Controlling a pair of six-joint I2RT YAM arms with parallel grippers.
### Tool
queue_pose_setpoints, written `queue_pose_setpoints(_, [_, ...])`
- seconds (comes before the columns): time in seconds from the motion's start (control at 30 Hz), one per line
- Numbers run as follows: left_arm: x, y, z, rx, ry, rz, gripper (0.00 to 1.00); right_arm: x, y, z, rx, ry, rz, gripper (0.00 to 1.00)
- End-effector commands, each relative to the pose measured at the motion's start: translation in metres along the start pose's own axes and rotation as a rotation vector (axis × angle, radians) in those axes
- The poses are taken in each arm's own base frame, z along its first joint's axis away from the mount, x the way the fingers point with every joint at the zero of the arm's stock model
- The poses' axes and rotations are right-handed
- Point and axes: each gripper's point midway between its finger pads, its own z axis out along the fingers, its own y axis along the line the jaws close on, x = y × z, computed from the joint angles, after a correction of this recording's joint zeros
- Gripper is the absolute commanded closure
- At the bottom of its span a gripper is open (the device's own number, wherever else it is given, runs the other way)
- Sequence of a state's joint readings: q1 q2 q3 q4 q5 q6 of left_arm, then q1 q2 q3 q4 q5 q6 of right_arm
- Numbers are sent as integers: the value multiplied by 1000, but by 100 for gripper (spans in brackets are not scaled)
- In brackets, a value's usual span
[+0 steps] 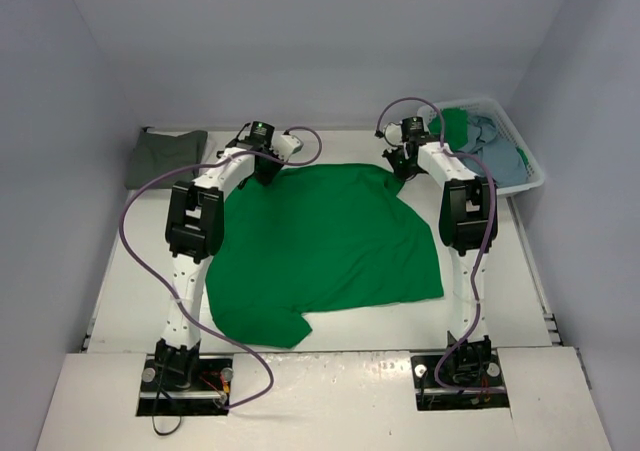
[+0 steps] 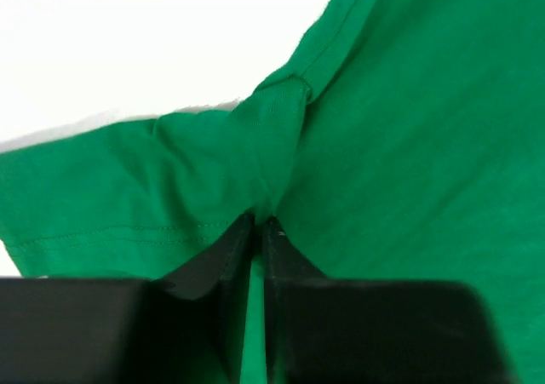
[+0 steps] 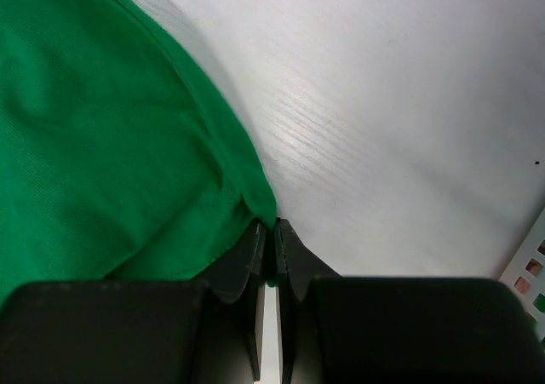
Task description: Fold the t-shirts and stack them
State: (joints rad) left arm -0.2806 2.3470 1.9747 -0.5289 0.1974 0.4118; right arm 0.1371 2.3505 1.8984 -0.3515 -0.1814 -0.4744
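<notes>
We see the bright green t-shirt (image 1: 325, 246) spread flat over the middle of the white table (image 1: 115, 301), its body running from about 12 o'clock down to 6 o'clock, with one sleeve sticking out at the near edge around 6 to 7 o'clock.

The left gripper (image 1: 268, 169) sits on the shirt's far corner at 11 o'clock. From the left wrist camera, we find its fingertips (image 2: 255, 235) drawn almost together, with only a sliver between the jaws. A bunched knot of green cloth is pinched between them where a stitched hem meets the body.

The right gripper (image 1: 402, 163) is at the shirt's other far corner, at 1 o'clock. In the right wrist view its jaws are likewise nearly closed. They nip the very edge of the green fabric, and bare table lies on the 3 o'clock side.

A dark grey-olive t-shirt (image 1: 165, 158) lies folded at the table's 10 o'clock corner, well apart from the green one. At 2 o'clock stands a white plastic basket (image 1: 524, 185) holding a crumpled light blue t-shirt (image 1: 498, 149). We cannot make out a white shirt anywhere
</notes>
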Motion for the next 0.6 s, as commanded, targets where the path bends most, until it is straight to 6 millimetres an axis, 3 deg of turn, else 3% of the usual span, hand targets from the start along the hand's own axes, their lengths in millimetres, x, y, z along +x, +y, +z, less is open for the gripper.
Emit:
queue_pose_setpoints(0.0, [-29,11,-21,-41,-60,18,100,8,3,-4,-12,23,12,100])
queue_pose_setpoints(0.17, [-34,19,-29,-81,-68,15,100,4,-6,-4,27,15,8,100])
queue_pose_setpoints(0.57, [-57,35,-79,-171,-125,-1,100,-14,-33,-9,156,-13,-49,100])
